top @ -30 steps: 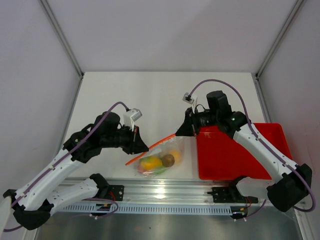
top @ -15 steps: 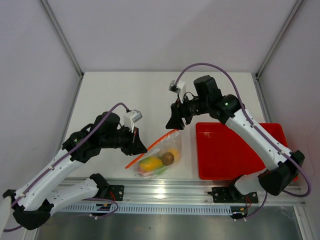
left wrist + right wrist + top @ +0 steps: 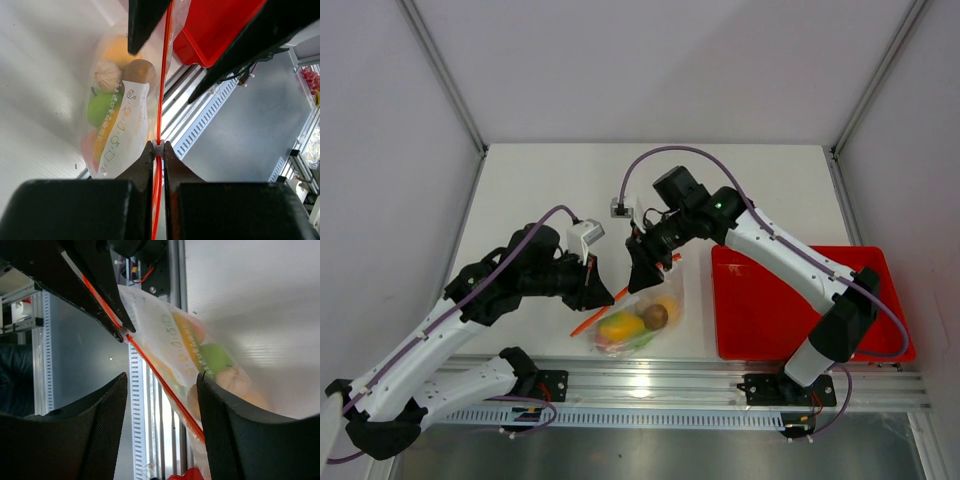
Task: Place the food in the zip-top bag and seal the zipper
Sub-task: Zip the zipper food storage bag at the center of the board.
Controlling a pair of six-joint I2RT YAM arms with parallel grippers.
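The clear zip-top bag (image 3: 638, 322) lies near the table's front edge with the food inside: a yellow-green mango (image 3: 621, 326), a brown kiwi-like ball (image 3: 656, 317) and an orange (image 3: 670, 305). The left wrist view shows the green apple (image 3: 100, 107) and a beige piece (image 3: 107, 76) in it too. My left gripper (image 3: 603, 293) is shut on the red-orange zipper (image 3: 161, 90) at a small white slider (image 3: 158, 147). My right gripper (image 3: 642, 270) is open, and its fingers (image 3: 107, 430) straddle the zipper (image 3: 165, 392) further along, without touching it.
A red tray (image 3: 790, 310) sits to the right of the bag, by the right arm's base. The aluminium rail (image 3: 650, 385) runs along the table's near edge just below the bag. White walls enclose the table on the left, back and right.
My right gripper has swung left along the bag's zipper, close to my left gripper. The left gripper and the bag have hardly moved.
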